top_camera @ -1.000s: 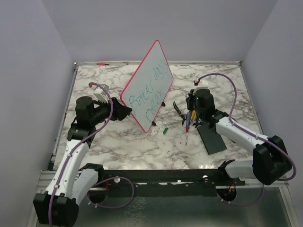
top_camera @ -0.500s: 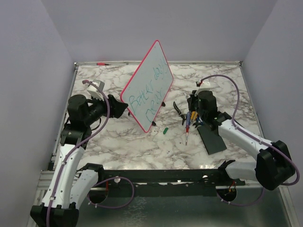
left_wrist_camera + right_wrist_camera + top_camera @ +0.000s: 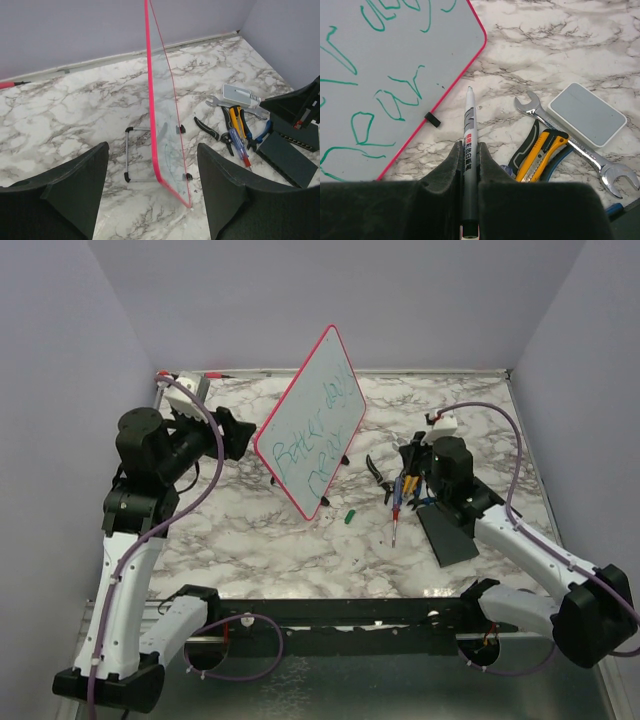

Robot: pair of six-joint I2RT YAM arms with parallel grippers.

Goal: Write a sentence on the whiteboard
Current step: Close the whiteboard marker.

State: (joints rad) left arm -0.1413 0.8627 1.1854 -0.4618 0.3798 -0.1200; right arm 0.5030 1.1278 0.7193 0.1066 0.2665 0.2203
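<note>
The whiteboard (image 3: 310, 425), white with a red-pink rim, stands tilted on a wire stand mid-table, with green handwriting on its face (image 3: 380, 75). My left gripper (image 3: 238, 435) hovers raised just left of the board's left edge. It is open, and in the left wrist view the board (image 3: 167, 145) appears edge-on beyond the gap between the left gripper's (image 3: 151, 155) fingers, untouched. My right gripper (image 3: 415, 462) is to the right of the board, shut on a grey marker (image 3: 469, 125). The marker's tip points at the marble near the board's lower corner.
Tools lie right of the board: a wrench (image 3: 560, 132), a yellow utility knife (image 3: 542, 155), a small grey box (image 3: 587, 114), pliers (image 3: 378, 472) and a screwdriver (image 3: 396, 512). A black pad (image 3: 447, 535) and a green cap (image 3: 350, 517) lie nearer. A red pen (image 3: 215, 374) lies at the back edge.
My left arm has risen and drawn back to the left, away from the board's edge, with its jaws open. My right arm has shifted slightly right, still holding the marker.
</note>
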